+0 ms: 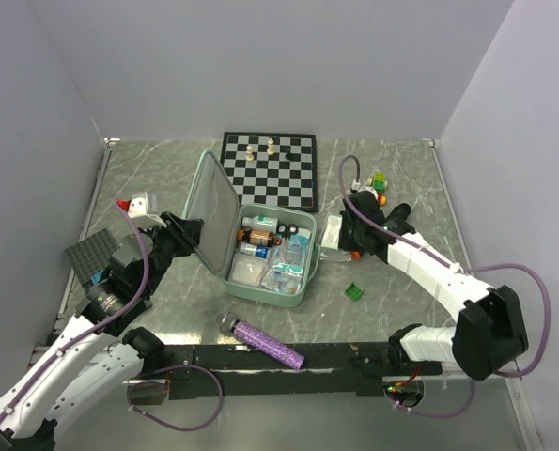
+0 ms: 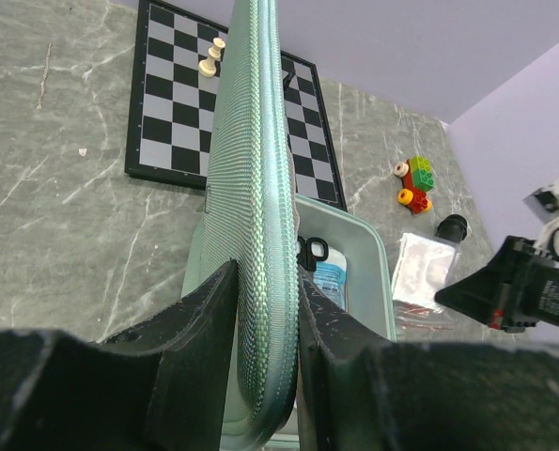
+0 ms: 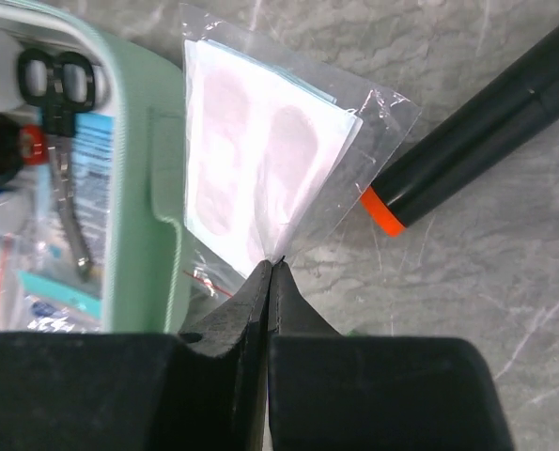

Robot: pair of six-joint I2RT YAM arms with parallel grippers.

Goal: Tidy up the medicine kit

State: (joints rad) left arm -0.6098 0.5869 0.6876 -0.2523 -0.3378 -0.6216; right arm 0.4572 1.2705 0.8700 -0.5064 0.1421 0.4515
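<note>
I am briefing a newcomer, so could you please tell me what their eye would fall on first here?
The open mint-green medicine kit sits at the centre of the table, its lid upright and clamped in the left pincer. Just right of it, the right pincer pinches a corner of a clear packet. A glittery purple tube lies in front of the kit.

The medicine kit (image 1: 311,249) is seen open on the worktop (image 1: 157,178), its lid (image 1: 209,202) held upright in the left hand (image 1: 190,231). A clear packet (image 1: 333,230) just beside its right wall is met by the right hand (image 1: 347,237). A chessboard (image 1: 270,169) is set behind.
</note>
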